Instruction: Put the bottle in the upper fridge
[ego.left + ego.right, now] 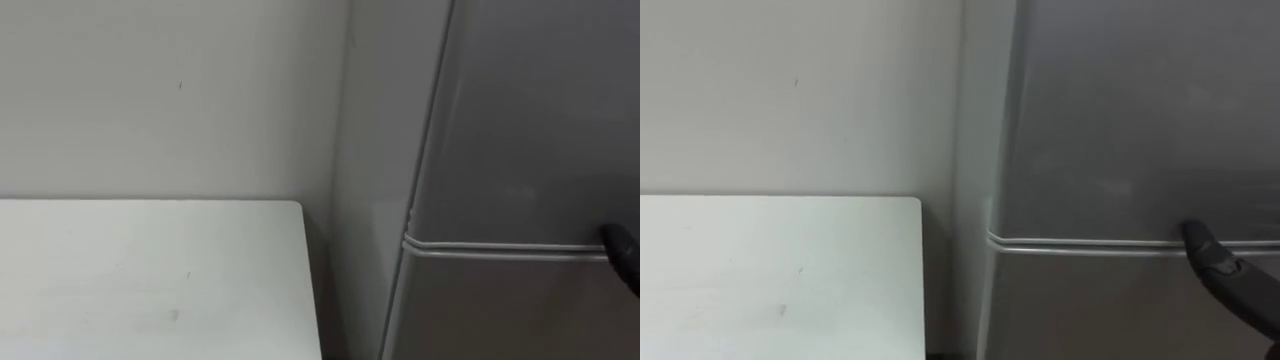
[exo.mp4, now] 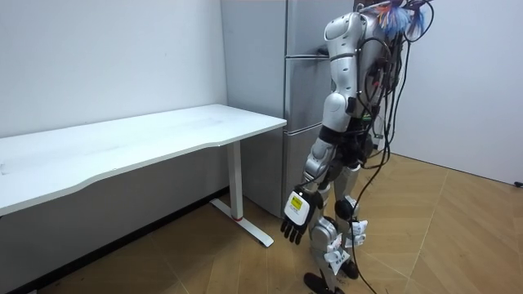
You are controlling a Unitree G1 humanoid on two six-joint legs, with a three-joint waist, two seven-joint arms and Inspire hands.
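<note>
A grey fridge (image 1: 540, 110) stands before me, its upper and lower doors closed, with a pale seam (image 1: 1090, 245) between them. My right hand (image 1: 1220, 268) comes in from the lower right, and a bent dark finger touches the door at that seam. In the room view I stand close to the fridge (image 2: 301, 90), facing it. My left hand (image 2: 296, 219) hangs at my side with relaxed fingers, holding nothing.
A white table (image 1: 150, 280) stands to my left against the pale wall, its right edge a short gap from the fridge's side. In the room view the table (image 2: 139, 143) is long, on white legs, over a wooden floor (image 2: 441, 237).
</note>
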